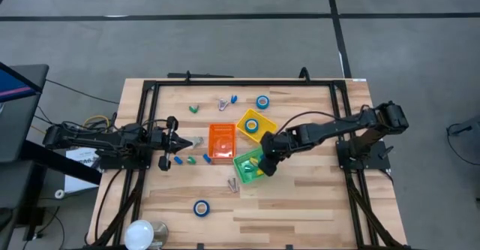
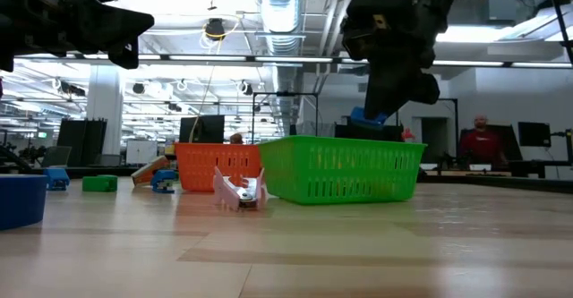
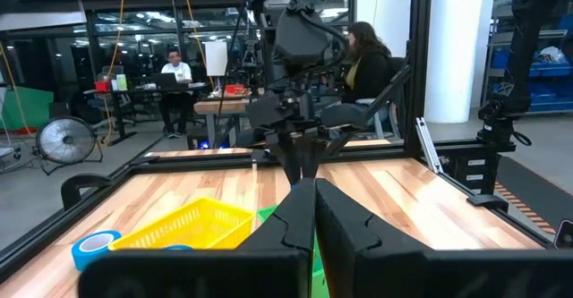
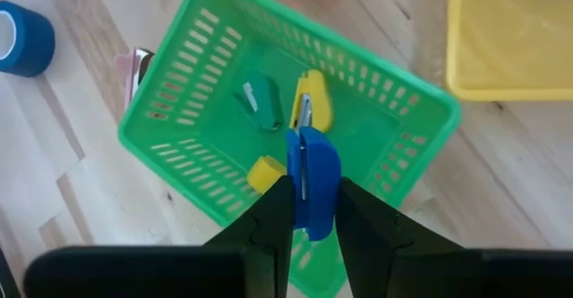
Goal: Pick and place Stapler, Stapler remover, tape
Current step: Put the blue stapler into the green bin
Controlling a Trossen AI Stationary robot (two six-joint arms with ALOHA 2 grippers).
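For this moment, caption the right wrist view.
Right gripper holds a blue stapler above the green bin.

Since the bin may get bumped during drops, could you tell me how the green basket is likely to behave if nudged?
The green basket is perforated plastic, so it is probably light and would likely slide on the smooth wooden table. It looks wide and low, so tipping seems unlikely. The few small staplers inside probably add little weight.

We see left arm (image 1: pixel 97 139) matte black, slim jointed links, cable bundle trailing along it. Right arm (image 1: pixel 330 128) same black, bulkier rounded housing at its base. Right claw (image 4: pixel 306 210) fingers (image 4: pixel 269 222) dark, angular, tapering; left claw (image 3: pixel 309 210) fingers alike, notched edges.
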